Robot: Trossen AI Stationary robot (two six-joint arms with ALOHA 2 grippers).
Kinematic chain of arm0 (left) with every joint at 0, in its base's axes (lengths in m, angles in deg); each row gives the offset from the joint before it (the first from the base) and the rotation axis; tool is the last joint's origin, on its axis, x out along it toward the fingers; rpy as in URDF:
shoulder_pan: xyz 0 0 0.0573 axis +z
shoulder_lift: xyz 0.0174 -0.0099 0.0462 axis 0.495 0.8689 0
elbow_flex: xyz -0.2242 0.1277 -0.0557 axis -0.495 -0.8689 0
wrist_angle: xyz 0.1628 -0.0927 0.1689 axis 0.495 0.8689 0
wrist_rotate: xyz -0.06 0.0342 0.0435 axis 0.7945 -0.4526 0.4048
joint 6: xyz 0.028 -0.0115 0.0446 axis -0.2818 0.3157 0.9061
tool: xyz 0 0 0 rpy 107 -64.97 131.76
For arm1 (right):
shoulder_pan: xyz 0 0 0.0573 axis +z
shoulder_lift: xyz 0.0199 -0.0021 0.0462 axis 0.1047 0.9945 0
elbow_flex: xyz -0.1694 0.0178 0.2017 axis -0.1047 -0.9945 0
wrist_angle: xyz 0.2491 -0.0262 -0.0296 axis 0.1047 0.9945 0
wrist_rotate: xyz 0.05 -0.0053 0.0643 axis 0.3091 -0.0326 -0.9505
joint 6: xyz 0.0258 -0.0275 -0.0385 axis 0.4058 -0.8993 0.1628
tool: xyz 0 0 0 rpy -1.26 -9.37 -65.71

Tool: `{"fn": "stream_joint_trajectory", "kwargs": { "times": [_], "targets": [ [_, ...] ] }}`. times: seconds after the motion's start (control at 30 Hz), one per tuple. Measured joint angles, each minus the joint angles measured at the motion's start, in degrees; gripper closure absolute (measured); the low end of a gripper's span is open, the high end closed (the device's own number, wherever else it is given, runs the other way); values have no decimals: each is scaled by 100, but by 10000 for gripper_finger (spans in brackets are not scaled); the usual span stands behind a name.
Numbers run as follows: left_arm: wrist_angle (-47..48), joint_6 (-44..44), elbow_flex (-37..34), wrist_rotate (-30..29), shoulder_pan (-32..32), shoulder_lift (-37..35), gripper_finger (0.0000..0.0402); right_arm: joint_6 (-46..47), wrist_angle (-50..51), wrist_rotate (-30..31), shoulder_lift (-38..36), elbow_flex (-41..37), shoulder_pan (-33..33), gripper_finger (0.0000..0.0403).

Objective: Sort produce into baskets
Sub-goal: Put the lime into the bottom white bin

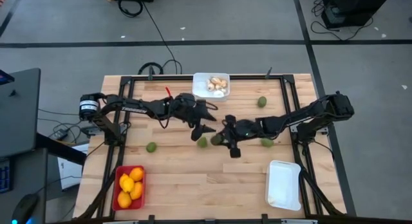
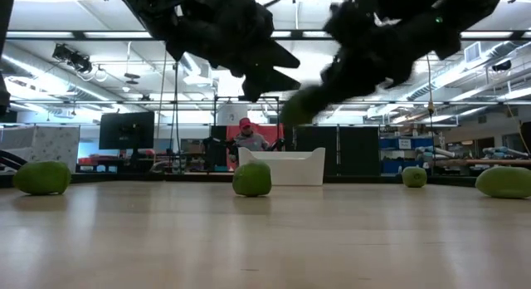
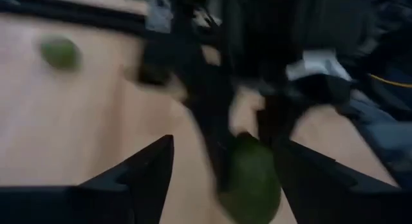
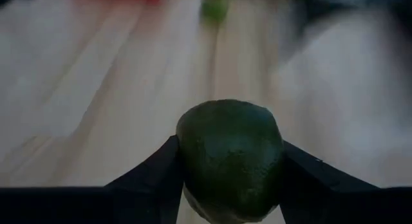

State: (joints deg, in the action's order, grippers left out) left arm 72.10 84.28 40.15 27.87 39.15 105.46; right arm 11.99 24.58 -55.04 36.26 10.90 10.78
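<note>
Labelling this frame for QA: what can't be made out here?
- White rectangular tray near the right arm: contents too small to tell in the high view.
- Pale mushroom-like pieces in the far white tray: its wall hides them in the low view.
- Dark green oval fruit in the right hand: its underside is cut off by the right wrist view's edge.
- Left hand: blurred in its wrist view.

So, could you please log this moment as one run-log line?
right claw: shut on green fruit, lifted mid-table | left claw: open, alongside | white basket: empty
</note>
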Motion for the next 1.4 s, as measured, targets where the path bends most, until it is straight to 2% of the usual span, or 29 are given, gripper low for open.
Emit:
{"fn": "stream_joint_trajectory", "kwargs": {
  "times": [0.13,0.23,0.3,0.53,0.63,0.77,0.97,1.27,1.4],
  "targets": [
    [-50,101,-13,-567,1,12,123,1198,1868,6,-184,508,18,198],
    [-227,112,-12,-1133,12,10,122,1842,3470,17,-238,934,163,198],
    [-288,123,-12,-1292,31,10,122,2189,4364,-57,-312,1260,309,198],
    [-892,363,-14,-1274,25,10,122,3393,7174,-92,-471,2495,958,198],
    [-1212,495,-14,-1272,25,10,122,4068,8107,-438,-485,2851,1323,198],
    [-1382,559,-14,-1258,21,10,122,5075,8379,-1177,-513,2864,1948,198],
    [-1371,716,-27,-1261,21,10,122,6656,8650,-1701,-518,2830,2935,197],
    [-1391,945,-28,-1259,21,61,122,8629,8665,-1090,-462,2759,4070,197],
    [-1436,996,-31,-1260,21,216,122,9627,8793,-1243,-465,2462,4395,196]
  ]
}}
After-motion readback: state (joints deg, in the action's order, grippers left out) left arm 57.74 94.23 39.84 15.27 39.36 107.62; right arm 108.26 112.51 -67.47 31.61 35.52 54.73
